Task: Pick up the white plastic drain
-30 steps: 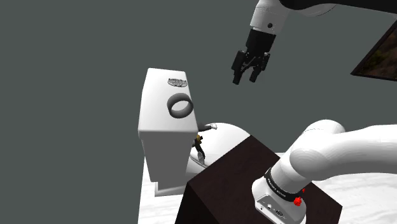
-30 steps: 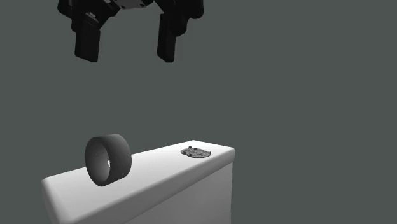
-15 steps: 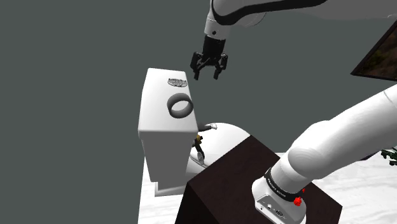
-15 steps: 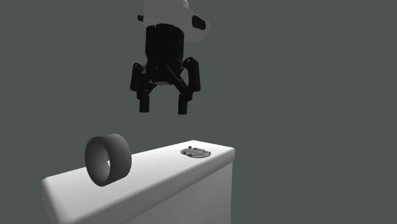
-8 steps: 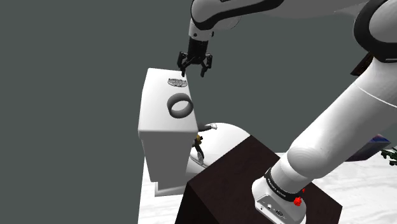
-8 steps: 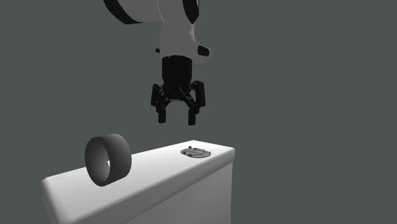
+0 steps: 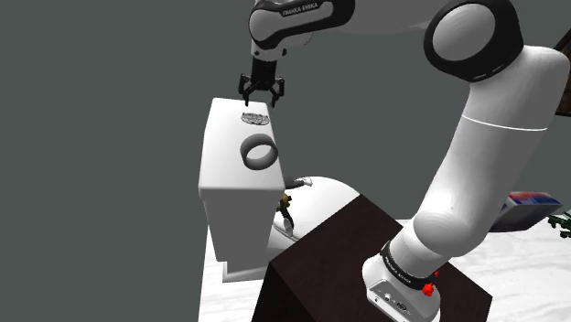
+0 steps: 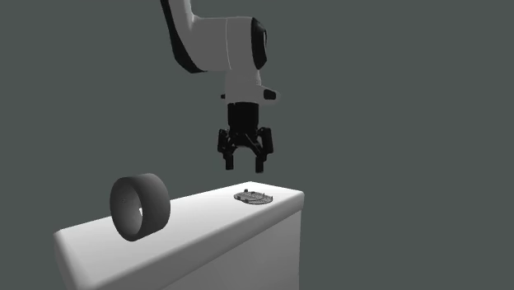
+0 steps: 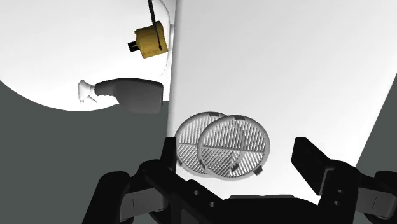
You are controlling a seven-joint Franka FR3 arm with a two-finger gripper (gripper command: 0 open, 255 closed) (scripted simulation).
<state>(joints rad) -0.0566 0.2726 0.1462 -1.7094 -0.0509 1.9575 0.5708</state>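
Observation:
The drain [image 7: 254, 118] is a small round mesh disc lying flat on the far end of a white tank lid [image 7: 222, 137]. In the second exterior view the drain [image 8: 254, 197] sits near the lid's right corner. My black gripper [image 7: 261, 99] hangs open, pointing down, a short way above the disc without touching it. Seen from the second exterior view, the gripper [image 8: 244, 167] is just above and slightly left of the drain. In the wrist view the drain [image 9: 235, 145] lies on the lid between the spread fingers [image 9: 311, 163], with a second mesh disc overlapping it.
A grey ring [image 7: 259, 152] stands on edge on the same lid [image 8: 206, 239], nearer the stand. A dark spray bottle and a yellow-brown object show beside the tank above a white bowl [image 7: 325, 203]. The dark stand [image 7: 339, 265] is at lower right.
The gripper has travelled toward the shoulder view's left and lower, from well off to the right of the tank to just above the drain. Its fingers stayed open. The ring and drain did not move.

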